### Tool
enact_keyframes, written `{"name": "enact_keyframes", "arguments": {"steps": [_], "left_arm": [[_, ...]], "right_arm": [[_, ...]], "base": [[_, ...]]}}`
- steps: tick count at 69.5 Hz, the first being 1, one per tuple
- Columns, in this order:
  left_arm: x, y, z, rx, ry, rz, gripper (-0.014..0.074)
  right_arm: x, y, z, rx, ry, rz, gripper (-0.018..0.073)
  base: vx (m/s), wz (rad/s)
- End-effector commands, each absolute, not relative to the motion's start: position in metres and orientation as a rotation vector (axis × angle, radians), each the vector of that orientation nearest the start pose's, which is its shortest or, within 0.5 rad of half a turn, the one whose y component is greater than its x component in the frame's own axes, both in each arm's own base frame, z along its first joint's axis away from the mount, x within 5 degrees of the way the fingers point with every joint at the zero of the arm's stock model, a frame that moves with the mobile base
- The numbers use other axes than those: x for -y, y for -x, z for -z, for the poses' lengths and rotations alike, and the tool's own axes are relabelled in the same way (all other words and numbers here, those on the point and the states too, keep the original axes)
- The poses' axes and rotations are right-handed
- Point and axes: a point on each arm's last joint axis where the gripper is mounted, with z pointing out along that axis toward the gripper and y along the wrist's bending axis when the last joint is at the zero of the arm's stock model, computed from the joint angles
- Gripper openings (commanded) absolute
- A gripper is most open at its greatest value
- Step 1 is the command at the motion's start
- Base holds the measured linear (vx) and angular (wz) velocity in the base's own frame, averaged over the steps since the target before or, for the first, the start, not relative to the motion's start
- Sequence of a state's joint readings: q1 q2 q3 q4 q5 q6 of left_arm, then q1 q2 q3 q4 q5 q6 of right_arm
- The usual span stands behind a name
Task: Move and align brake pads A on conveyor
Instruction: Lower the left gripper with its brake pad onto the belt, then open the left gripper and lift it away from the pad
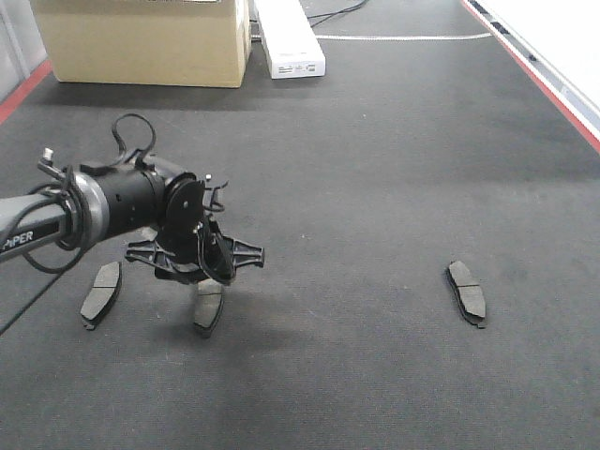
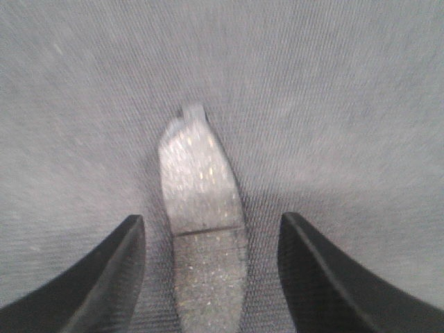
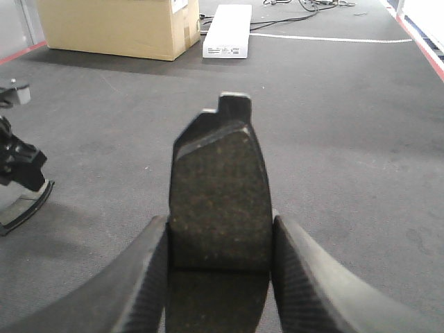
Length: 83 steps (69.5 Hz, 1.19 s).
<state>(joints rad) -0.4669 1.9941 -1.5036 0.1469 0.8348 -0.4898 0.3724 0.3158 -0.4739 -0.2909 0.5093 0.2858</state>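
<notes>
On the charcoal conveyor (image 1: pixel 375 187), three dark grey brake pads show in the front view: one at the far left (image 1: pixel 100 292), one beside it (image 1: pixel 208 307) and one at the right (image 1: pixel 467 292). My left gripper (image 1: pixel 211 272) points down over the second pad. In the left wrist view that pad (image 2: pixel 201 208) lies flat on the belt, and the left gripper (image 2: pixel 211 277) is open with a gap on each side of it. My right gripper (image 3: pixel 218 222) is shut on a fourth brake pad (image 3: pixel 218 187), held above the belt. The front view does not show the right gripper.
A cardboard box (image 1: pixel 141 42) and a long white box (image 1: pixel 289 42) stand at the far end of the belt. A red edge strip (image 1: pixel 534 75) runs along the right side, another (image 1: pixel 23 89) at the far left. The left arm (image 1: pixel 84 211) with its cables reaches in from the left.
</notes>
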Motion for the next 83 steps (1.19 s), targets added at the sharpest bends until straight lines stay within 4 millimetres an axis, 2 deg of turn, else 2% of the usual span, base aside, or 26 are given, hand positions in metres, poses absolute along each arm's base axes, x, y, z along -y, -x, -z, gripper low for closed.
{"name": "enact_keyframes", "arguments": {"steps": [1,10,23,26,31,41,49,55,71,83], "left_arm": [[0.181,-0.374,-0.259,-2.639,-0.084,0.143,0.0422],[0.184,-0.354,-0.292,-2.554,-0.140,0.161,0.0422],[0.185,-0.309,-0.340,-2.370,-0.306,0.158,0.0422],[0.185,-0.299,-0.345,-2.346,-0.336,0.164,0.0422],[0.178,-0.278,-0.360,-2.294,-0.352,0.187,0.0422],[0.157,-0.241,-0.377,-2.199,-0.354,0.254,0.0422],[0.132,-0.208,-0.380,-2.134,-0.357,0.275,0.0422],[0.114,-0.186,-0.375,-2.100,-0.366,0.265,0.0422],[0.072,-0.125,-0.353,-2.004,-0.342,0.337,0.0422],[0.044,-0.088,-0.330,-1.926,-0.331,0.351,0.0422]], "right_arm": [[-0.015,-0.069,-0.325,-1.689,0.226,-0.167,-0.0004],[-0.015,-0.069,-0.325,-1.689,0.226,-0.167,-0.0004],[-0.015,-0.069,-0.325,-1.689,0.226,-0.167,-0.0004],[-0.015,-0.069,-0.325,-1.689,0.226,-0.167,-0.0004],[-0.015,-0.069,-0.325,-1.689,0.226,-0.167,-0.0004],[-0.015,-0.069,-0.325,-1.689,0.226,-0.167,-0.0004],[-0.015,-0.069,-0.325,-1.689,0.226,-0.167,-0.0004],[-0.015,-0.069,-0.325,-1.689,0.226,-0.167,-0.0004],[-0.015,-0.069,-0.325,-1.689,0.226,-0.167,-0.0004],[-0.015,-0.069,-0.325,-1.689,0.226,-0.167,-0.0004]], "base": [[0.00,0.00],[0.00,0.00],[0.00,0.00],[0.00,0.00],[0.00,0.00],[0.00,0.00],[0.00,0.00],[0.00,0.00],[0.00,0.00],[0.00,0.00]]}}
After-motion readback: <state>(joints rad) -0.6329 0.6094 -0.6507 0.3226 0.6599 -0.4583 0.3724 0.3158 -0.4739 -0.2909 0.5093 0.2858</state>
